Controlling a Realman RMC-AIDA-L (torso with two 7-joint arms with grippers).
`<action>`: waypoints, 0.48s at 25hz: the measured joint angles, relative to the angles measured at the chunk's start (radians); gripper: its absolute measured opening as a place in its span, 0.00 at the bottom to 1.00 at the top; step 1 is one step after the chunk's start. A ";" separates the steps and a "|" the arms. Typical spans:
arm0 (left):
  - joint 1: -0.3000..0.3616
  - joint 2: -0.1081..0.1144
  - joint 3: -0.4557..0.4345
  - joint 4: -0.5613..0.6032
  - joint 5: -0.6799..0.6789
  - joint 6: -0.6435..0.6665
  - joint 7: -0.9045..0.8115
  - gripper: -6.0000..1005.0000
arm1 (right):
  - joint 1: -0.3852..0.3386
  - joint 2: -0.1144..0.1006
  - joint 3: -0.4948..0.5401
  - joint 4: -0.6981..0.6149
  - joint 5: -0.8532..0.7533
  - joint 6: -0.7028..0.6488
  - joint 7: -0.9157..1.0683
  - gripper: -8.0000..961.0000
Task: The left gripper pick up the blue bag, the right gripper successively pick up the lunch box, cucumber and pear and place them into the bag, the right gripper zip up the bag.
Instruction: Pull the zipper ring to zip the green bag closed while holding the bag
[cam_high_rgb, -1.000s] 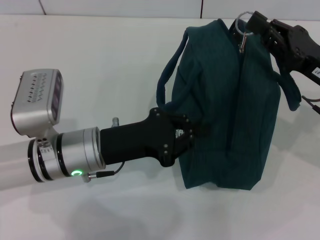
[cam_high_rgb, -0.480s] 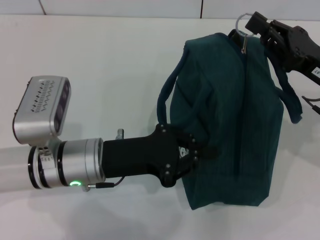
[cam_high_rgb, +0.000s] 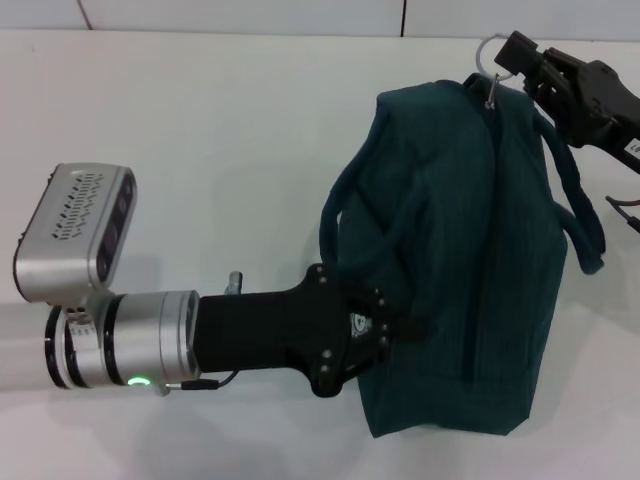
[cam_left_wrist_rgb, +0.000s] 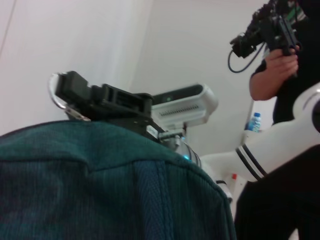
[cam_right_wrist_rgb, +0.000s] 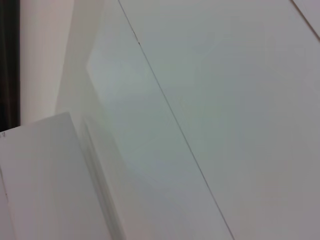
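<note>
Fabric fills the middle right of the head view: the blue bag (cam_high_rgb: 460, 270) lies on the white table (cam_high_rgb: 220, 130), its zip run closed along its length. My left gripper (cam_high_rgb: 385, 325), at lower centre, is clamped on the bag's left side where a looped handle (cam_high_rgb: 345, 215) meets it. My right gripper (cam_high_rgb: 515, 55), at the upper right corner, pinches the ring pull (cam_high_rgb: 487, 52) at the bag's far end. From my left wrist, that same claw (cam_left_wrist_rgb: 70, 92) sits above the teal cloth (cam_left_wrist_rgb: 100, 180).
</note>
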 joint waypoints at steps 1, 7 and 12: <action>0.001 0.000 0.000 0.005 0.009 0.004 0.000 0.07 | 0.000 0.000 -0.001 0.000 0.000 0.003 0.002 0.02; 0.010 0.000 0.000 0.014 0.023 0.025 0.002 0.07 | -0.002 0.000 -0.003 0.000 0.000 0.024 0.011 0.02; 0.021 0.006 0.000 0.016 0.032 0.059 0.021 0.07 | -0.005 -0.001 -0.002 0.000 0.000 0.049 0.025 0.02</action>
